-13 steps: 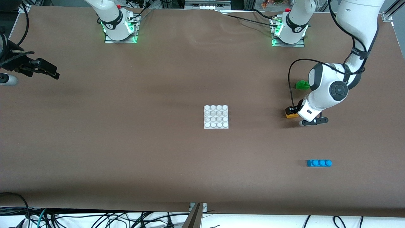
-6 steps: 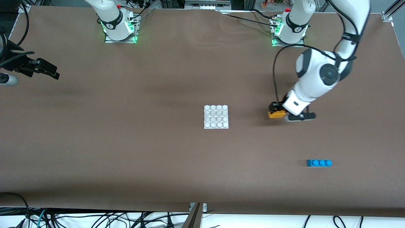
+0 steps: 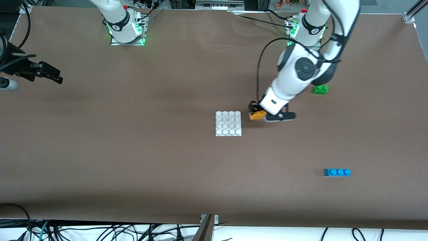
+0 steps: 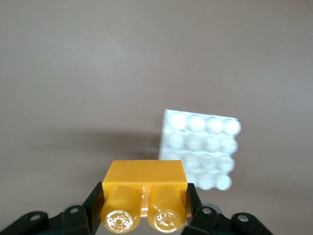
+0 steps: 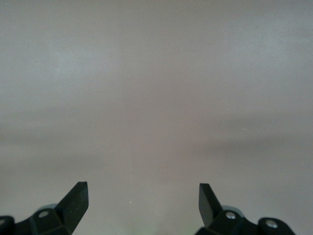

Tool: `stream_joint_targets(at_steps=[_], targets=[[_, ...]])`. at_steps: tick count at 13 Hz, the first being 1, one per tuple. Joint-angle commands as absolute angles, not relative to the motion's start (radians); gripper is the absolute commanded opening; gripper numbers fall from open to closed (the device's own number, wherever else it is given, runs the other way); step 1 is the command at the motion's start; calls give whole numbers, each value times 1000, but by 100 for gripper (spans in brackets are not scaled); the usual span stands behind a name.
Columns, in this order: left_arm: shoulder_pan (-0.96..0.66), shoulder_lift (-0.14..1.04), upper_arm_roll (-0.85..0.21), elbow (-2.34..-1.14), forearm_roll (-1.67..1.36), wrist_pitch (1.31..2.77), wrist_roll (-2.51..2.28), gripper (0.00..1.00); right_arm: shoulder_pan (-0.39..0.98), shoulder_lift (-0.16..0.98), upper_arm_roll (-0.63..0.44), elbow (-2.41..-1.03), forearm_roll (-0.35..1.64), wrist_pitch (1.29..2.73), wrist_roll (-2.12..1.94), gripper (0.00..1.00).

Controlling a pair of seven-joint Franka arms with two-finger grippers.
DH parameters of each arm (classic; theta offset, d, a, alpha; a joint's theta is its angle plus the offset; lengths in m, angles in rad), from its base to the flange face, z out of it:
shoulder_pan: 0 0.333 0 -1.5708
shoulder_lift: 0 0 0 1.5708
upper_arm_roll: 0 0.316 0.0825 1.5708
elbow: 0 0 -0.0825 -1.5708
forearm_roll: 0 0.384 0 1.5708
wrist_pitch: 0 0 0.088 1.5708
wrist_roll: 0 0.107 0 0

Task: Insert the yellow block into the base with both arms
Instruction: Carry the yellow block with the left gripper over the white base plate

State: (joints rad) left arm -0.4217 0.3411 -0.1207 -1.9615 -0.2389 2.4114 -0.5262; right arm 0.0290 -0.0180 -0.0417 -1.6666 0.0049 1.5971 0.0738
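Note:
The yellow block [image 3: 257, 115] hangs in my left gripper [image 3: 255, 112], well above the table beside the base [image 3: 228, 123], on the side toward the left arm's end. In the left wrist view the black fingers [image 4: 93, 200] press both ends of the yellow block [image 4: 144, 178], its two studs facing the camera, and the left gripper [image 4: 144, 208] is shut on it. The white studded base [image 4: 199, 151] lies flat ahead of it. My right gripper [image 3: 53, 75] waits at the right arm's end of the table. In its wrist view the right gripper [image 5: 143, 198] is open over bare table.
A green brick [image 3: 320, 89] sits on the table under the left arm's elbow. A blue three-stud brick [image 3: 337, 172] lies nearer to the front camera, toward the left arm's end. Brown mat covers the table around the base.
The left arm has carried the yellow block across the table toward the base, uncovering the green brick. The right arm has not moved.

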Motion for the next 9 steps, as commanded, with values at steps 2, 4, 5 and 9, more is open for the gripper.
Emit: stream_joint_targets(at_steps=[2,4,5,9], targets=[[-515,497,-107,-1797,-248,2376,-568,0,20,-26,-38,-1675,23,1600,75,100],[-537,543,-101,-1737,-248,2308,-571,0,21,-26,-38,-1675,23,1598,75,100],[-567,587,-89,-1656,-247,2240,-575,0,20,-26,-38,-1675,23,1598,75,100],[-591,638,-67,-1598,-245,2186,-595,0,20,-26,-38,-1675,23,1598,75,100]])
